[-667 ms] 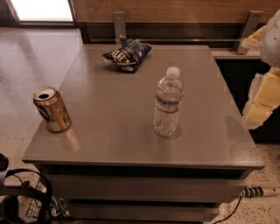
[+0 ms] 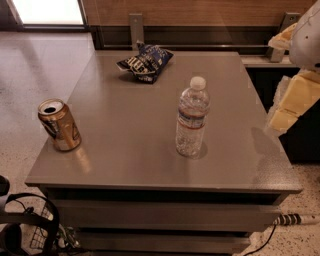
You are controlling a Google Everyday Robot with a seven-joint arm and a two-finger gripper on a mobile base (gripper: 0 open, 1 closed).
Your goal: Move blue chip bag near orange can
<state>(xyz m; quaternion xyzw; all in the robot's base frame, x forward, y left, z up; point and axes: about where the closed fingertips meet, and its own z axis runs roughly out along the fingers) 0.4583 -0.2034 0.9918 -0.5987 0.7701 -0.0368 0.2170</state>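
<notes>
**Figure.** Grey tabletop (image 2: 125,150) seen from above and from its front side, carrying three objects.

(a) The blue chip bag (image 2: 145,62) lies crumpled near the far edge of the tabletop, a little left of centre. Its white lettering faces up and nothing touches it.

(b) The orange can (image 2: 59,125) stands upright close to the front-left corner. Its silver top shows a dark opening, and its side carries dark markings. The can and the bag are well apart, on opposite ends of the left half of the surface, with bare tabletop between them.

(c) A clear plastic water bottle (image 2: 191,117) with a white cap and a paper label stands upright right of centre. It is nearer the front edge than the bag and apart from both other objects.

(d) The claw (image 2: 294,100), cream and yellow in colour, hangs at the right border of the view. It is beyond the tabletop's right edge, raised above the surface level, and touches none of the objects. It is fully open, and it grasps nothing visible.

Surroundings: a wood-panelled wall (image 2: 210,12) with a dark base rail runs behind the tabletop. A speckled floor (image 2: 30,65) lies to the left. A power strip (image 2: 294,219) rests on the floor at lower right, and a black cable loop (image 2: 30,220) sits at lower left.
</notes>
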